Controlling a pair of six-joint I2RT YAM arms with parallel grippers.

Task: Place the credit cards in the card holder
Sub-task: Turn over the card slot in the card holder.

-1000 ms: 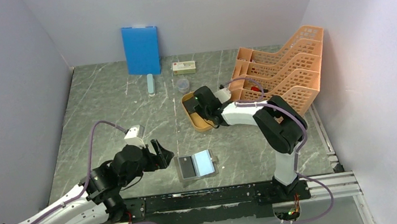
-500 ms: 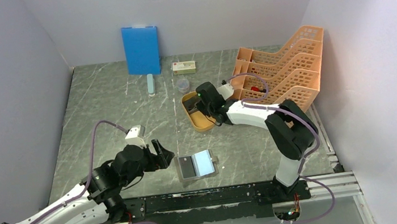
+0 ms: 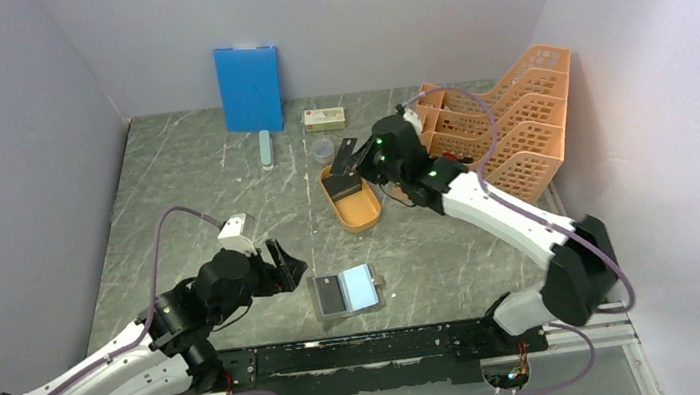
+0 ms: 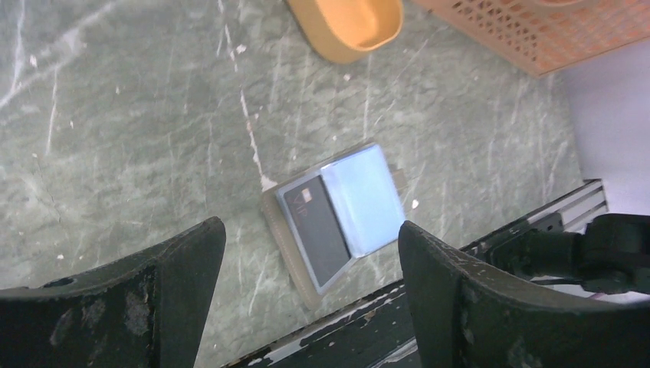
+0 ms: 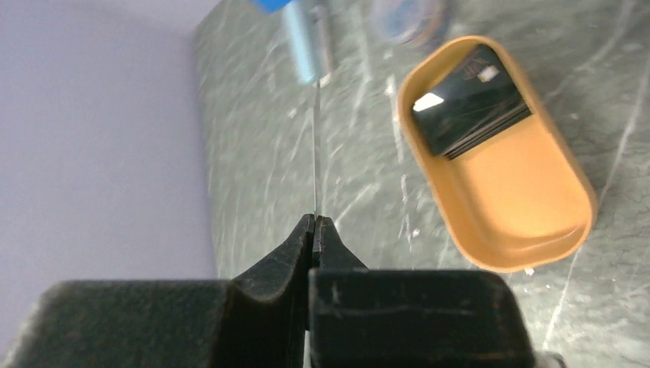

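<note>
Moved: over the last second the right arm has swung up and outward, and the right tool (image 3: 357, 159) has come up off the tray (image 3: 361, 220) to hang over its far end. The left arm has hardly shifted.
Right tool: pinched shut on one card (image 5: 316, 153), which shows edge-on as a thin line in the wrist view.
Left tool (image 3: 284, 265): spread wide with nothing in it, above the worktop (image 3: 182, 178) just left of the holder (image 3: 344, 291).
Holder: lies open and flat by the near edge. A dark card (image 4: 313, 230) is on its left face, and its right face is pale and shiny.
Cards (image 5: 469, 98): a dark stack at the far end of the orange tray.
Worktop: grey-green stone pattern with pale veins and small white flecks. A black rail (image 3: 384, 346) runs along the near edge.
Room: plain pale lilac walls (image 3: 8, 149) on the left, back and right.
Back: a blue board (image 3: 249, 89) leans on the back wall. A box (image 3: 324, 117) is to its right, a pale bar (image 3: 266, 149) lies in front of it, and a clear cup (image 3: 322, 149) sits near the tray.
Right side: an orange mesh rack (image 3: 509, 128) stands against the wall.
</note>
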